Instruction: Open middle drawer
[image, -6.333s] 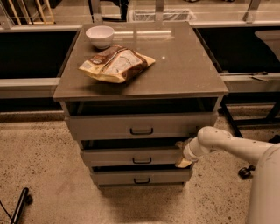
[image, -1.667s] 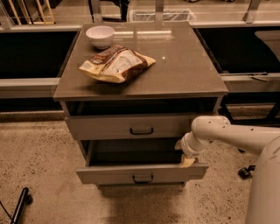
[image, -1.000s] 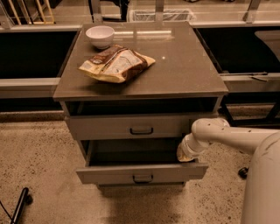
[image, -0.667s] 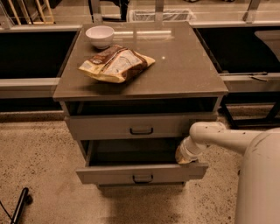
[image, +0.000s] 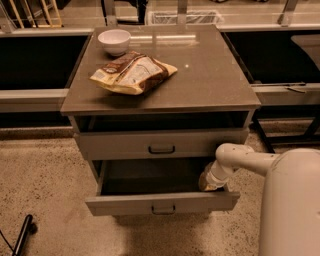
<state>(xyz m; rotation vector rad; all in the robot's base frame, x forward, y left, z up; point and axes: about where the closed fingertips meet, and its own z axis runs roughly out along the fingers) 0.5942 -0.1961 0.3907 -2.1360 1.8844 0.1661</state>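
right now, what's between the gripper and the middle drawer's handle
Nothing loose. In the camera view the gripper sits at the right end of the open middle drawer; only that drawer's grey front lies between it and the handle.

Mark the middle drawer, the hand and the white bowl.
middle drawer (image: 125, 204): camera view, left part of its grey front.
hand (image: 209, 184): camera view, its tip, at the open drawer's right end.
white bowl (image: 114, 46): camera view, outer wall, on the cabinet top's back left.
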